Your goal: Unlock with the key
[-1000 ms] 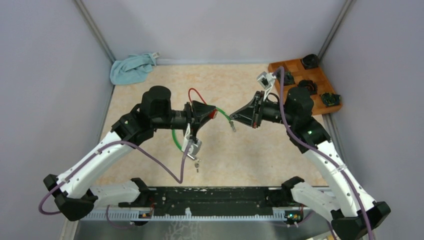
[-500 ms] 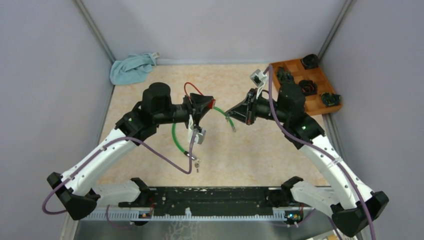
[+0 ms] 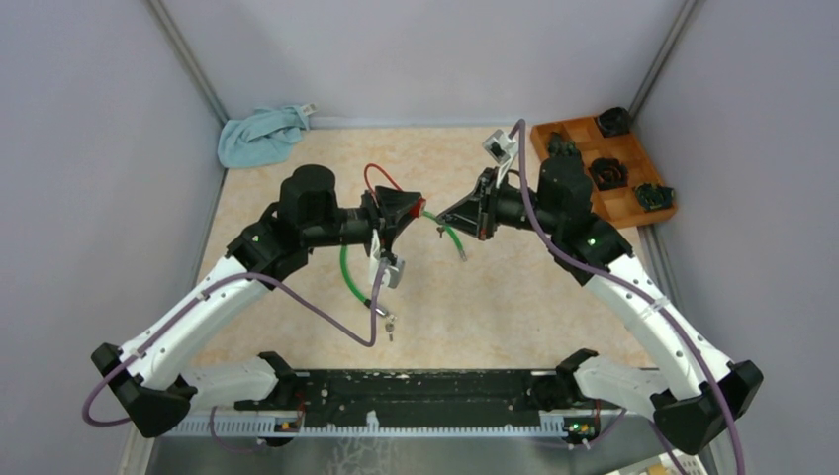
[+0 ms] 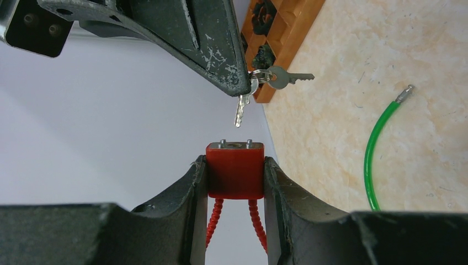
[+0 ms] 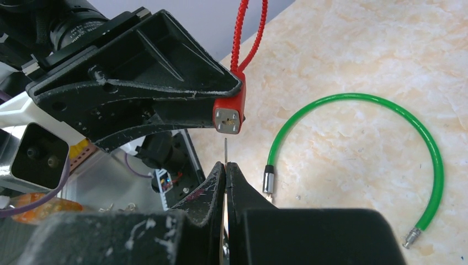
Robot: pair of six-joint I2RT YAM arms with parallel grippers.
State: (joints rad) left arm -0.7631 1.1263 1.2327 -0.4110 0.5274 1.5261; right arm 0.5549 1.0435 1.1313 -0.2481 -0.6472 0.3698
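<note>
A beige marbled table point(image 3: 495, 297) fills the middle of the top view, closed in by grey walls point(image 3: 416, 59). A blue cloth point(image 3: 261, 136) lies crumpled in the upper left corner. A wooden tray point(image 3: 633, 198) with dark objects in its compartments sits at the upper right. A green cable point(image 5: 342, 97) curves loosely on the tabletop below the grippers.

The left arm point(image 3: 198, 317) rises from the lower left and reaches right. The right arm point(image 3: 653, 317) rises from the lower right and reaches left. Their tips face each other near the centre of the frame, above the surface.

The left gripper point(image 4: 235, 163) clamps a red padlock point(image 4: 235, 171) by its sides, with the red shackle loop hanging back between the fingers and the keyhole face turned outward. The right gripper point(image 5: 225, 165) has its jaws pressed together on a key point(image 4: 241, 109). A second key point(image 4: 287, 78) dangles from the same ring. The held key's blade points at the keyhole face, very near it, with a small gap visible in the left wrist view.
</note>
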